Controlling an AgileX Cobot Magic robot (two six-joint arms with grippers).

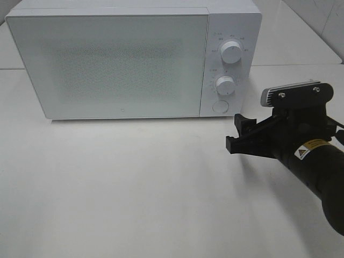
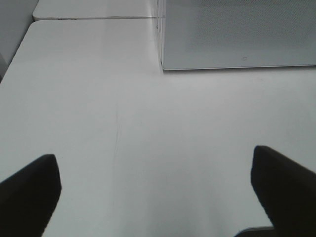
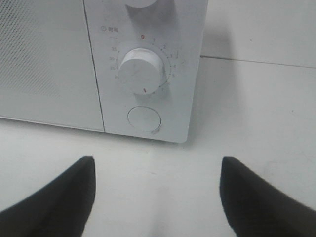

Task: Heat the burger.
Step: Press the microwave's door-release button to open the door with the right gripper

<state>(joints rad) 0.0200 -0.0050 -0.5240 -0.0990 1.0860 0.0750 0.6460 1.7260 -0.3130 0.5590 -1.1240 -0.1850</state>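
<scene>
Near the microwave point(image 1: 231, 21), facing its lower knob point(image 3: 142, 70) and round button point(image 3: 144, 119), my right gripper point(image 3: 157, 165) hangs with fingers wide, holding nothing. My left gripper point(image 2: 154, 155) is wide and empty too. The door point(image 1: 107, 64) is shut. I see no burger; maybe it sits inside. I cannot tell if heating has begun.

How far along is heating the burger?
Done: microwave door shut; no burger visible, possibly inside; lower dial mark sits off zero, perhaps set. In hand: nothing; left gripper and right gripper open. Left: unclear, since the door hides the inside.
</scene>
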